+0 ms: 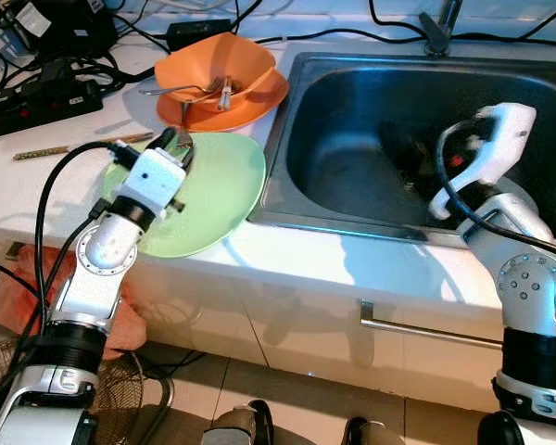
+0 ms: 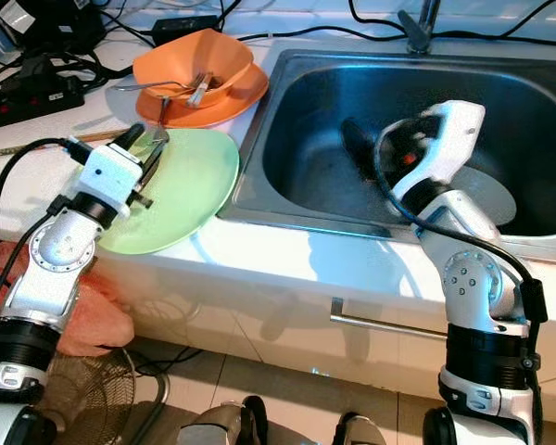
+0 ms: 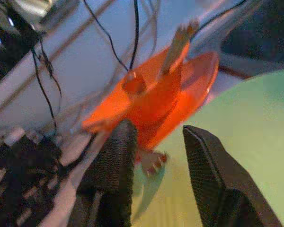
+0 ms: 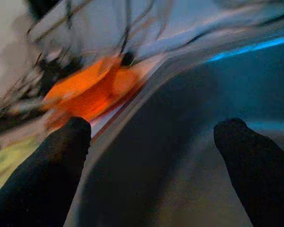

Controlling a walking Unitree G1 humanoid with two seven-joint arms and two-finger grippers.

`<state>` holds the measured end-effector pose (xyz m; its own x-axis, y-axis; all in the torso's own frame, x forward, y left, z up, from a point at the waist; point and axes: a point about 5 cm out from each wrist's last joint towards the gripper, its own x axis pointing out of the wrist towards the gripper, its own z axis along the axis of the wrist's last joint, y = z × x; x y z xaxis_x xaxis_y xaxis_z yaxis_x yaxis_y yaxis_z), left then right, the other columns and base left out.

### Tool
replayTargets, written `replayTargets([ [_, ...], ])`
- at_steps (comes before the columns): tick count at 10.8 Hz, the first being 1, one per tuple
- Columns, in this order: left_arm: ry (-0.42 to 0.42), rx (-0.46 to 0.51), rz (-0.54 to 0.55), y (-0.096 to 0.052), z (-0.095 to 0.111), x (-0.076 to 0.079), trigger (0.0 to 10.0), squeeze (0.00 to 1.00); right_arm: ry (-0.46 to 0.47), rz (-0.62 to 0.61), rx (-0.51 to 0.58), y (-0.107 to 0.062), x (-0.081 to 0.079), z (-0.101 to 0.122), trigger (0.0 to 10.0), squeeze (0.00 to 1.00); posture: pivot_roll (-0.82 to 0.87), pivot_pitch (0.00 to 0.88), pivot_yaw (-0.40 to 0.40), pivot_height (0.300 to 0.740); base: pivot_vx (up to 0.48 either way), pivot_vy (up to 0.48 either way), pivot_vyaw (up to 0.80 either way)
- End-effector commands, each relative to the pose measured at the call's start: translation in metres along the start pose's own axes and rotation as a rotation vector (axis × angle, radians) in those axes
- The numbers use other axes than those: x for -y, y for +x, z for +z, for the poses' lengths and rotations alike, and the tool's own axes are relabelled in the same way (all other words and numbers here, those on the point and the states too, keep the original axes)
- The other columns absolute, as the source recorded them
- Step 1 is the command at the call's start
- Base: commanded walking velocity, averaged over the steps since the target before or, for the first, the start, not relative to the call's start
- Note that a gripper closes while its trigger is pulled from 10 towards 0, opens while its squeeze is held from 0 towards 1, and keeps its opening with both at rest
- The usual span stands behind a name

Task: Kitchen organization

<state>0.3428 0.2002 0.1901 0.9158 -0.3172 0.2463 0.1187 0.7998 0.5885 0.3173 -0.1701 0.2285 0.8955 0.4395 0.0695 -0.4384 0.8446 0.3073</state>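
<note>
A pale green plate (image 1: pixel 213 190) lies on the white counter just left of the steel sink (image 1: pixel 338 120). Behind it an orange bowl (image 1: pixel 224 65) sits on an orange plate (image 1: pixel 259 102), with a fork and other cutlery (image 1: pixel 208 91) inside. My left gripper (image 1: pixel 174 142) hovers over the green plate's far left rim, open, with its fingers (image 3: pixel 116 156) pointing at the orange bowl (image 3: pixel 151 101). My right gripper (image 1: pixel 403 153) hovers above the sink basin, open wide (image 4: pixel 151 127), holding nothing.
A chopstick (image 1: pixel 65 146) lies on the counter left of the green plate. A black power strip (image 1: pixel 37 107) and tangled cables crowd the back left. The tap base (image 1: pixel 437 37) stands behind the sink. A drawer handle (image 1: pixel 426 331), an orange cloth (image 1: pixel 18 297) and a fan (image 1: pixel 120 389) sit below.
</note>
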Motion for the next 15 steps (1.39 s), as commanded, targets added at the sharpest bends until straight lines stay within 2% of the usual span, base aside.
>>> replayTargets([
  [1, -0.017, -0.033, 0.001, -0.001, -0.005, -0.003, 10.0, 1.0, 0.007, 0.08, -0.045, -0.001, -0.012, -0.006, 10.0, 0.0, 0.04, 0.143, 0.09, 0.74, 0.0, 0.0, 0.0],
  [4, -0.028, -0.066, 0.012, 0.003, -0.009, -0.009, 10.0, 1.0, 0.032, 0.255, -0.165, -0.019, -0.023, -0.016, 10.0, 0.0, 0.03, 0.146, 0.09, 0.74, 0.0, 0.0, 0.0],
  [7, -0.051, -0.116, -0.023, 0.005, -0.02, -0.012, 10.0, 1.0, -0.011, 0.278, -0.207, -0.025, -0.021, -0.016, 10.0, 0.0, 0.02, 0.147, 0.089, 0.74, 0.0, 0.0, 0.0],
  [11, -0.02, -0.151, -0.018, 0.013, -0.027, -0.023, 10.0, 1.0, -0.028, 0.314, -0.229, -0.029, -0.027, -0.018, 10.0, 0.0, 0.01, 0.154, 0.093, 0.74, 0.0, 0.0, 0.0],
  [15, 0.052, -0.155, -0.062, 0.018, -0.034, 0.001, 10.0, 1.0, -0.039, 0.328, -0.22, -0.031, -0.033, -0.019, 10.0, 0.0, 0.0, 0.154, 0.114, 0.74, 0.0, 0.0, 0.0],
])
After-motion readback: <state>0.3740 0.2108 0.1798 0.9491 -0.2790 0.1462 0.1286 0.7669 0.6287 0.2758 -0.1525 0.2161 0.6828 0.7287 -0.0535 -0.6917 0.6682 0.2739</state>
